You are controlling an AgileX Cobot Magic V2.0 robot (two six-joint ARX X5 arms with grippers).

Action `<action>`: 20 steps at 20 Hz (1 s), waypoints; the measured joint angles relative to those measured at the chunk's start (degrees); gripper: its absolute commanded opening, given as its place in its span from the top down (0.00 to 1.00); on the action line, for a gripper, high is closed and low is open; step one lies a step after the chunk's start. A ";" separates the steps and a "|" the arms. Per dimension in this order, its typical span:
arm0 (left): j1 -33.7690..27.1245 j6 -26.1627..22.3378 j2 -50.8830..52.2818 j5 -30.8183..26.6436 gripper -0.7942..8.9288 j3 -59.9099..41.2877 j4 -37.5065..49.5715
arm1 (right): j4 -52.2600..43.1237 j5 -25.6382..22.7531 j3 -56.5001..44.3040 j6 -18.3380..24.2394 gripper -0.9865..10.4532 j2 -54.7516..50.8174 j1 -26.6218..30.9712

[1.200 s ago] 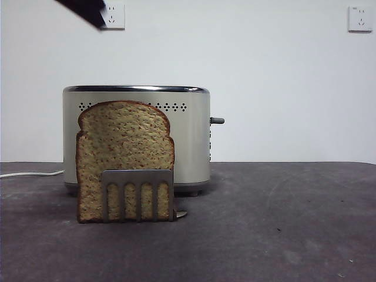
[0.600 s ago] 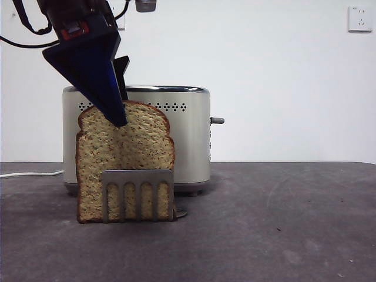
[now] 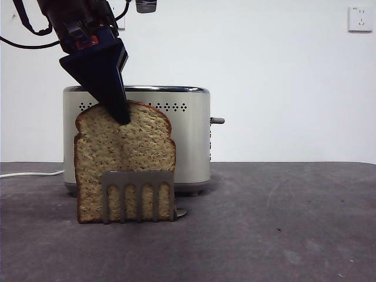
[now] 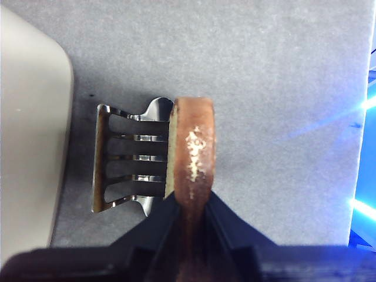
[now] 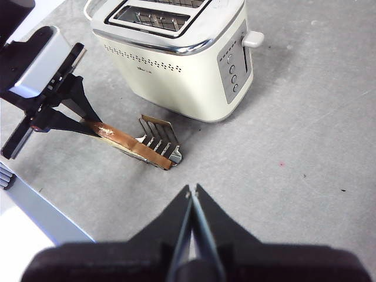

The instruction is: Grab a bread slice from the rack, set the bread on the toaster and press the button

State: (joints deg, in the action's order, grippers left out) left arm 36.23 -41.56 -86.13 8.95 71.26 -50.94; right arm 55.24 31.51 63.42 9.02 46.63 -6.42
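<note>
Since half a second ago in the front view, the left gripper [image 3: 121, 114] has shifted a touch right at upper left and clamped its fingers on the domed top crust of the slice of bread [image 3: 124, 161], which now leans slightly but sits in the rack [image 3: 138, 195] in front of the toaster [image 3: 188, 138]. Left wrist view: dark brown crust [image 4: 194, 153] pinched mid-frame, looks light, soft and crumbly, so I'd grip the crust gently. Right wrist view: right gripper [image 5: 191, 197] fingers closed on nothing at bottom centre, above the desk [image 5: 305, 147].
</note>
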 measured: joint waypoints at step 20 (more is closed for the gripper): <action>0.07 -4.61 1.92 -11.15 0.93 36.94 -13.92 | 0.02 0.00 0.00 0.02 0.92 1.84 0.00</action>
State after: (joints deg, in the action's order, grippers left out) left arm 36.29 -46.17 -84.20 -2.20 108.20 -64.86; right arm 55.27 31.51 63.42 9.04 48.47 -6.42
